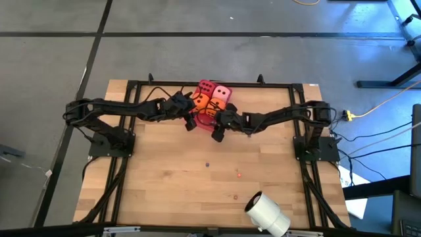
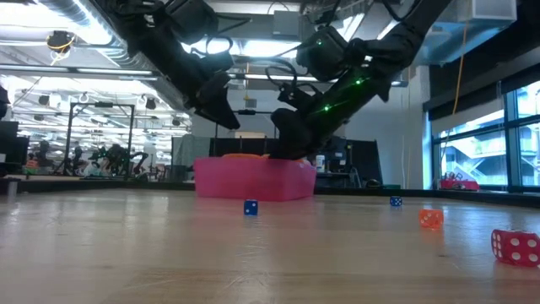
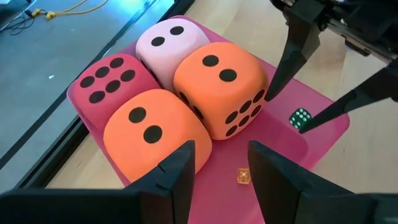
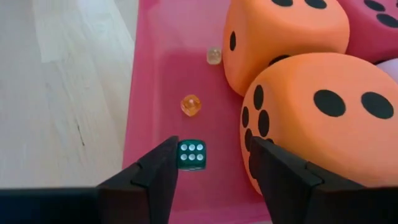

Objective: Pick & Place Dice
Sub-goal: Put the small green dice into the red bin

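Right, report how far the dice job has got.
Done: four big dice and three small dice lie in the pink tray. In hand: nothing; right gripper open over the green die, left gripper open over the tray. Left: four loose dice on the table.

Four big dice sit in one pink tray (image 3: 323, 134): two orange, one (image 3: 219, 87) beside the other (image 3: 152, 134), one red (image 3: 112, 81) and one pale pink (image 3: 171, 43). Three tiny dice lie on the tray floor: one green (image 4: 191, 154), one amber (image 4: 191, 104), one pale (image 4: 214, 55). Four more small dice lie on the table: two blue (image 2: 251, 207) (image 2: 396, 201), one orange (image 2: 430, 218), one red (image 2: 515, 247). There is one white roll (image 1: 266, 212), and two arms, each with one gripper: left (image 3: 217, 168) and right (image 4: 214, 171).
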You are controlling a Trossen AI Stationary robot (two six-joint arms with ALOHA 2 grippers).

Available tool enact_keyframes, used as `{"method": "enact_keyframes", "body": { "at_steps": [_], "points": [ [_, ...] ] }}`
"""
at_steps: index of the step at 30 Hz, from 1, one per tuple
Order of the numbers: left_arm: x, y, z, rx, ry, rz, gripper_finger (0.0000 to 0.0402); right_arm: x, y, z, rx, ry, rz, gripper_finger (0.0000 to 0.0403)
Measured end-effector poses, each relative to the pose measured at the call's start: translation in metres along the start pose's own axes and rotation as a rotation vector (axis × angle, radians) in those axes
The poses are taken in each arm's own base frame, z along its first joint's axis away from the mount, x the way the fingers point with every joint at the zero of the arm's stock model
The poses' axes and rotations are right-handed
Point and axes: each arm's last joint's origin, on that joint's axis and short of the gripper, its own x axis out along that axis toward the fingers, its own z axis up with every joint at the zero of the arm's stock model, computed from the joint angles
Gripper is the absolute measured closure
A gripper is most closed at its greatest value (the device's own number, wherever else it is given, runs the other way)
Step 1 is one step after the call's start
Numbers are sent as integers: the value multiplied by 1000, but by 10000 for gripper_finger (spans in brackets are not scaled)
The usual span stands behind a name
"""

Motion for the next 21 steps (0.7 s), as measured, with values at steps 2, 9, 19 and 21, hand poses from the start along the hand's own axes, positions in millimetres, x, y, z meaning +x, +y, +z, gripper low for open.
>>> {"method": "enact_keyframes", "body": {
  "at_steps": [2,9,19,21],
  "points": [
    [0,0,0,1,3,0,258,-1,0,-1,-3,14,-3,205],
    [0,0,0,0,2,0,258,-10,-2,8,-8,17,-1,218],
    [0,0,0,1,6,0,258,-20,-4,12,165,85,-19,232],
    [0,0,0,1,6,0,258,-20,-5,9,207,110,-34,235]
  ]
}}
